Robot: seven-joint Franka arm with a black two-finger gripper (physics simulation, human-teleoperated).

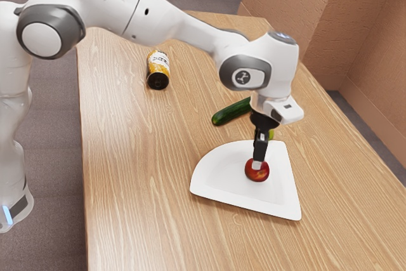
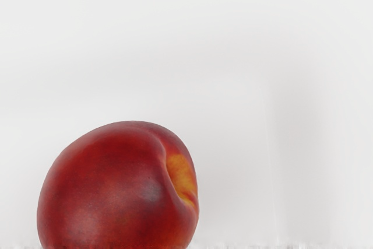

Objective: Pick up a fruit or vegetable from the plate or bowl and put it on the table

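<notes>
Peach (image 1: 257,174), red with a yellow-orange hollow at its stem end, sits inside the white dish (image 1: 219,182), nearer the straight edge on the exterior view's right than the dish's corner on that view's left. The gripper (image 1: 258,162) points down at it from above, its tip touching or just over the peach's top; I cannot tell whether it is released or has the peach in its grasp.

The dish is a quarter round with one curved edge and two straight ones, set well in from the long edges of the table (image 1: 133,188). Just past its rim, on the side toward the table's far edge, is a yellow-green fruit (image 1: 271,134), partly hidden by the gripper. Beyond that lies a cucumber (image 1: 232,112), one end behind the arm (image 1: 165,17). A can (image 1: 158,70) lies on its side, well apart from the dish, nearer the table's far corner on the exterior view's left.
</notes>
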